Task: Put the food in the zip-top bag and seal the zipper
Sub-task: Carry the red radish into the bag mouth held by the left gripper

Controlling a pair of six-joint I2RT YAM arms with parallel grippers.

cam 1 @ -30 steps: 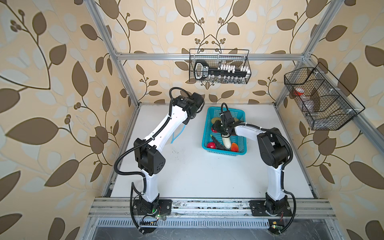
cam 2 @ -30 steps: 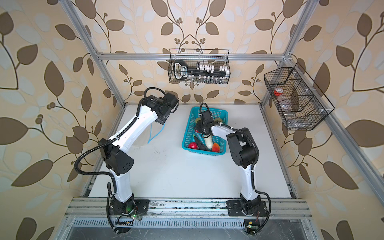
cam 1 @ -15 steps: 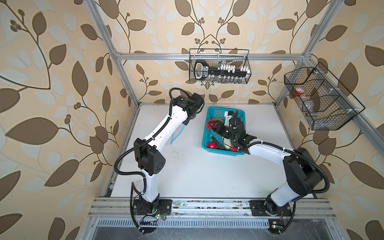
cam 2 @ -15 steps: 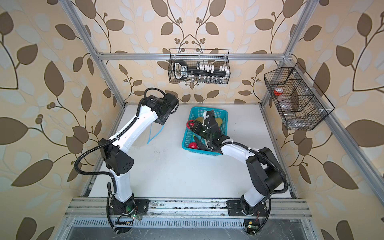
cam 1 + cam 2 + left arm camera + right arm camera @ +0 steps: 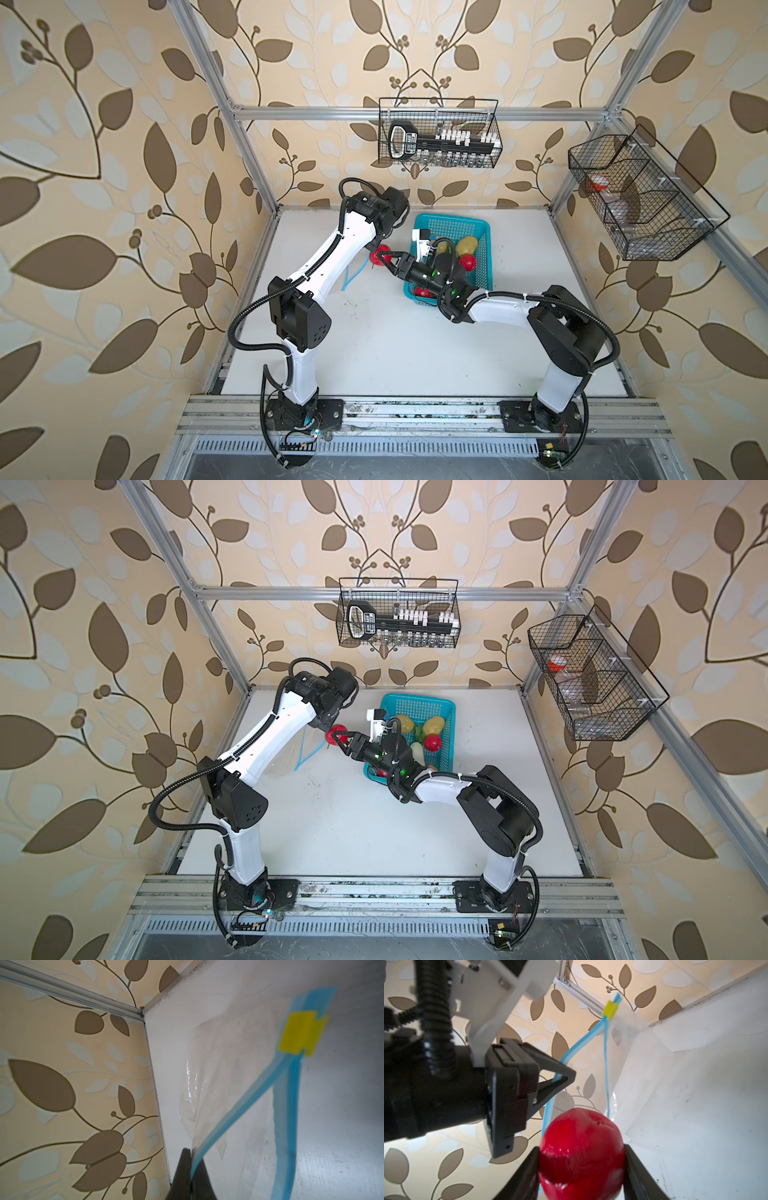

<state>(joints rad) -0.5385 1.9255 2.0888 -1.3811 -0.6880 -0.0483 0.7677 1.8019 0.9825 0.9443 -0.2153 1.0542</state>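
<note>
The zip-top bag (image 5: pixel 228 1084) is clear, thin and crinkled. It hangs from the left gripper (image 5: pixel 189 1159) above the white table (image 5: pixel 395 353), just left of the turquoise basket (image 5: pixel 453 217). Its zipper (image 5: pixel 245 1103) is a light-blue strip that parts into two tracks at a yellow slider tab (image 5: pixel 299 1032), so the mouth gapes open. The left jaws are pressed together, pinching one blue track. The right gripper (image 5: pixel 581 1148) clamps a glossy red tomato (image 5: pixel 581 1130) between its jaws, in the air close beside the bag's mouth. In both top views two yellow-brown potatoes (image 5: pixel 467 245) and another tomato (image 5: pixel 468 262) lie in the basket.
</note>
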